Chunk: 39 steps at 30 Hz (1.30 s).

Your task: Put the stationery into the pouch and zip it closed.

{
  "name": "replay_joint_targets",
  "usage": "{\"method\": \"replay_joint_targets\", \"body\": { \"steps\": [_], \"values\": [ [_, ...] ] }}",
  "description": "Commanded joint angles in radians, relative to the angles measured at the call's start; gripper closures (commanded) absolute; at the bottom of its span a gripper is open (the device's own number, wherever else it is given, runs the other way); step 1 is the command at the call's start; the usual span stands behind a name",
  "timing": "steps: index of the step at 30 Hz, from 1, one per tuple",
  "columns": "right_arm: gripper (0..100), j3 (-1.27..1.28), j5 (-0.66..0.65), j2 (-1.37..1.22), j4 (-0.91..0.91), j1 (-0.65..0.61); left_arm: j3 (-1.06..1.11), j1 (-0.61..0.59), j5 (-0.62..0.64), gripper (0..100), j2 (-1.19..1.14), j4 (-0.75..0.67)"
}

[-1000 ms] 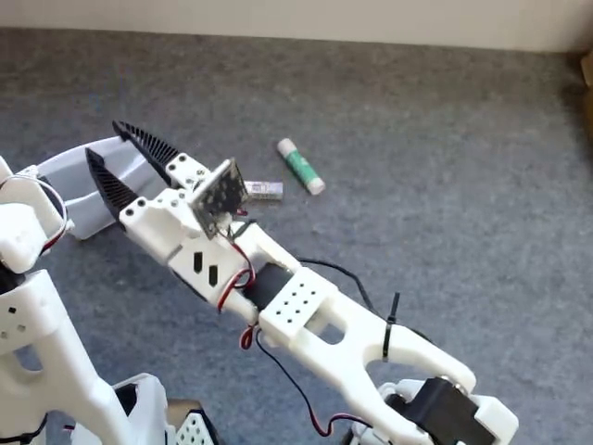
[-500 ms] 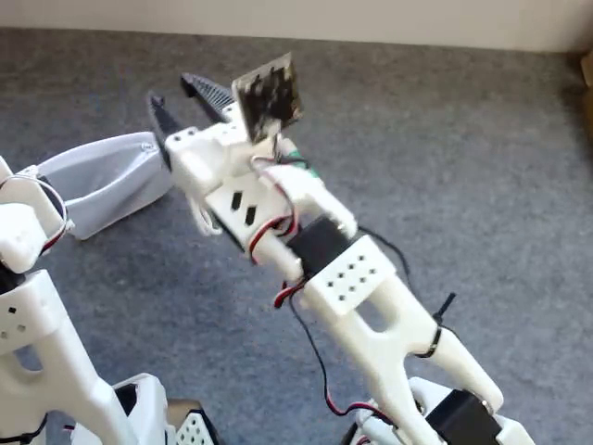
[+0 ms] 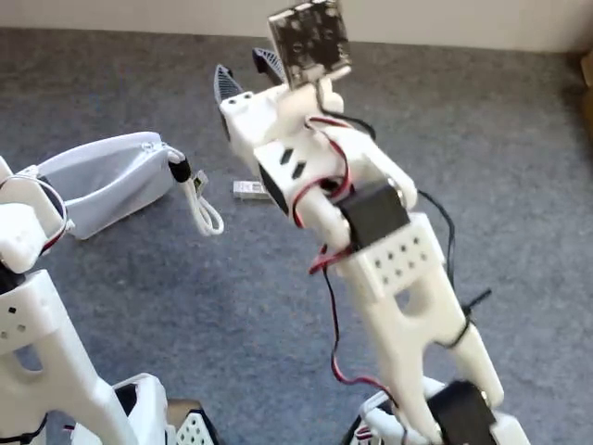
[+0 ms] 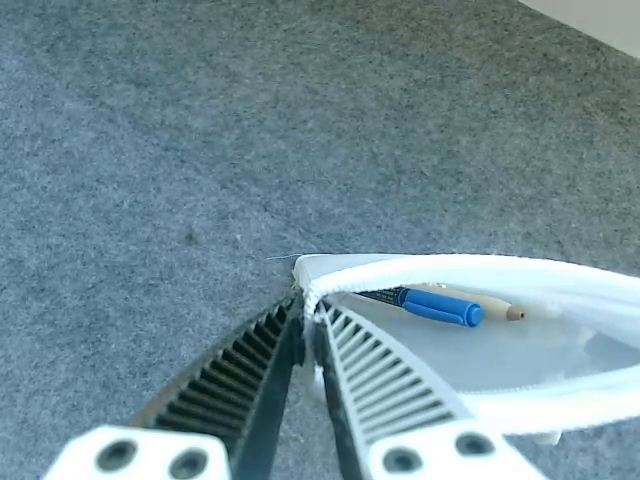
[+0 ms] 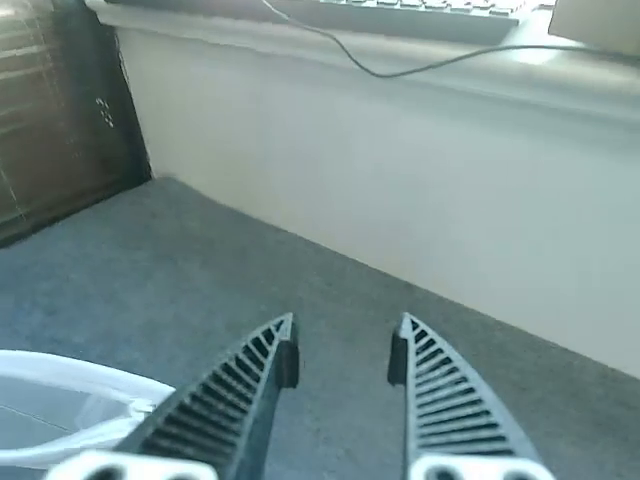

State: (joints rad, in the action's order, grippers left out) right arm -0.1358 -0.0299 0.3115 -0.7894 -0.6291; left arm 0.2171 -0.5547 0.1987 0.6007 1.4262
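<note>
The white pouch [image 3: 107, 181] lies open on the grey carpet at the left, its zip pull and white cord [image 3: 200, 208] trailing to the right. My left gripper [image 4: 305, 298] is shut on the pouch's rim [image 4: 420, 268] at one end. Inside lie a blue pen [image 4: 436, 306] and a pale pencil-like stick [image 4: 500, 312]. A small white stationery item [image 3: 248, 190] sits on the carpet just right of the cord. My right gripper [image 3: 238, 61] hangs high above the carpet, open and empty, with the pouch [image 5: 55, 400] off to its side in the right wrist view, where the gripper [image 5: 342, 345] faces a wall.
The raised right arm [image 3: 371, 232] crosses the middle of the high view and covers the carpet behind it. A pale wall [image 5: 400, 180] borders the carpet's far edge. Bare carpet [image 3: 500, 158] lies to the right.
The right arm has risen and swung from over the pouch's mouth toward the back right, staying open. The green glue stick seen earlier is now covered by that arm. The pouch's cord has come into sight.
</note>
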Motion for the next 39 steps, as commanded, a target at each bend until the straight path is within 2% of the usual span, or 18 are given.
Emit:
{"method": "replay_joint_targets", "body": {
  "steps": [1, 7, 16, 21, 39],
  "values": [
    [85.4, -0.156, -0.026, -0.091, -0.054, 0.053, 0.038, -0.012, 0.008, 99, -0.013, 0.002],
    [85.4, -0.387, -0.034, -0.317, -0.206, 0.122, 0.038, -0.012, 0.008, 99, -0.013, 0.002],
    [85.4, -0.647, -0.048, -0.630, -0.380, 0.128, 0.038, -0.012, 0.008, 99, -0.013, 0.002],
    [85.4, -0.682, -0.184, -0.759, -0.455, 0.130, 0.038, -0.012, 0.008, 99, -0.013, 0.002],
    [85.4, -0.685, -0.298, -1.009, -0.452, 0.199, 0.038, -0.012, 0.008, 99, -0.016, 0.002]
  ]
}}
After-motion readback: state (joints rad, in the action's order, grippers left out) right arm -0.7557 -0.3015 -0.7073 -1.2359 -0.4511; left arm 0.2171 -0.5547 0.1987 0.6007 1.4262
